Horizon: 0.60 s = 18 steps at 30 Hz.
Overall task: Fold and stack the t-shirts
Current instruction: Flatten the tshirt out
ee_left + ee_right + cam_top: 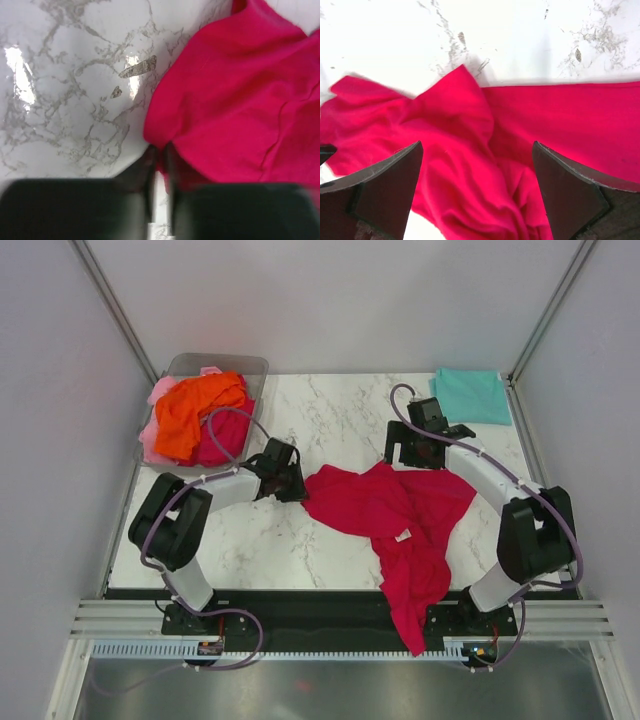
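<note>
The crimson-magenta t-shirt (400, 520) lies crumpled on the marble table, and one end of it hangs over the near edge. My left gripper (297, 484) is shut on the shirt's left edge. In the left wrist view the gripper (160, 152) pinches a fold of the shirt (240, 100). My right gripper (415, 455) is open over the shirt's far edge. In the right wrist view the gripper (477, 145) is spread wide above the rumpled cloth (465, 165), holding nothing. The teal t-shirt (472, 395) lies folded square at the back right.
A clear bin (240, 362) at the back left holds the orange t-shirt (195, 410), the pale pink one (160, 395) and more magenta cloth (228, 435). Bare marble (330, 410) shows between the bin and the teal shirt. Walls close in at the back, left and right.
</note>
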Available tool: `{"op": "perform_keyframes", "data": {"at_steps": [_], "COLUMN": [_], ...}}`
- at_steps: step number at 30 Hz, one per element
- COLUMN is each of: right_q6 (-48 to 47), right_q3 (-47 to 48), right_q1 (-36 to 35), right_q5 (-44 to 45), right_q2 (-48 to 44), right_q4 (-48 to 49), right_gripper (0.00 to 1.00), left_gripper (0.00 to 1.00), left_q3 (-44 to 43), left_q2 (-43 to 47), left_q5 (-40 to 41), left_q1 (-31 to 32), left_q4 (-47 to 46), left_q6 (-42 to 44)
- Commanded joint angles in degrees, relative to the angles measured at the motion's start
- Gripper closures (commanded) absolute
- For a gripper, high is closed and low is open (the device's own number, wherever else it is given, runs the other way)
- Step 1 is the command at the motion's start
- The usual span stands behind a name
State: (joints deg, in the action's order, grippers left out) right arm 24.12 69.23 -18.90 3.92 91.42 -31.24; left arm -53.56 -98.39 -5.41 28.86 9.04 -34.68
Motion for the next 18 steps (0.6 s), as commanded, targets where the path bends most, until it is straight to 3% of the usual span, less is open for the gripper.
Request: {"op": "perform_keyframes", "data": {"at_steps": [1,8,16,18], "right_q6": [-1.62,1.36,9.27,11.46], "right_q3": [0.56,-10.94,-28.35,-30.46], "right_q1": [2.27,5.09,6.41,7.64], "right_q5": [-3.74,-4.98,-4.28,-2.0], "right_q2": [3.23,5.88,2.9,-1.47], "right_q4": [3.9,12.43,23.32,22.81], "right_gripper": [0.02,0.02,0.02,0.02], "left_gripper": [0.98,0.98,0.98,0.98], "left_q3": [1.18,2.5,0.83,0.13], "left_q2": [-1.99,16.45,33.95,37.82], "left_q5": [-3.99,-2.95,-5.93,-1.13], "left_q1": [-0.12,-0.38,-10.84,-12.95], "left_q4": [-1.92,9.14,29.79,33.84], "left_q6": [1.62,7.07,19.46,21.58]}}
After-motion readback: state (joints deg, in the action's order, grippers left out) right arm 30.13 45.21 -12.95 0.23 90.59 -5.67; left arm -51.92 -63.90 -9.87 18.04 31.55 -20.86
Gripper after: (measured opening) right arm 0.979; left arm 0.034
